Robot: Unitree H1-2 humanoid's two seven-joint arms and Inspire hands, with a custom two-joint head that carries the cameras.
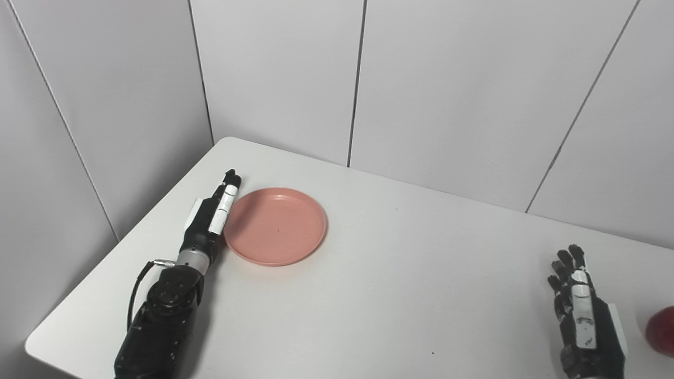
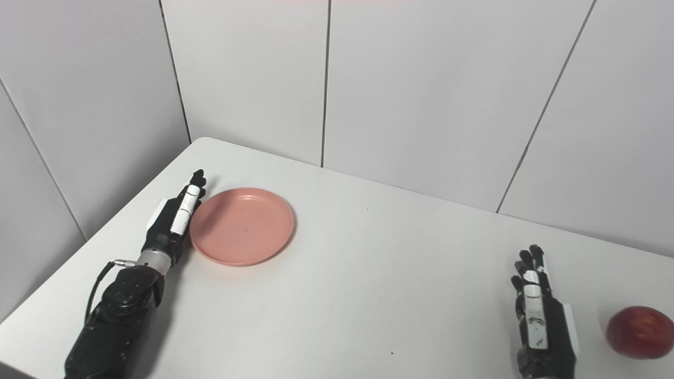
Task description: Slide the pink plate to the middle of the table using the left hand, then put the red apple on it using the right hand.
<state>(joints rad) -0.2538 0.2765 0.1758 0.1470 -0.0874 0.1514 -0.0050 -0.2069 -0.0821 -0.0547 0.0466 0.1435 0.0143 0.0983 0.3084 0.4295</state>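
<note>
Left hand [image 1: 213, 210], fingers straight and holding nothing, flanks the pink plate [image 1: 275, 225] at nine o'clock; next, push toward three o'clock.

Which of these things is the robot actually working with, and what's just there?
Part of the job: pink plate, red apple, left hand beside the plate, right hand open near the apple.
Just there: white table, grey wall panels.
</note>
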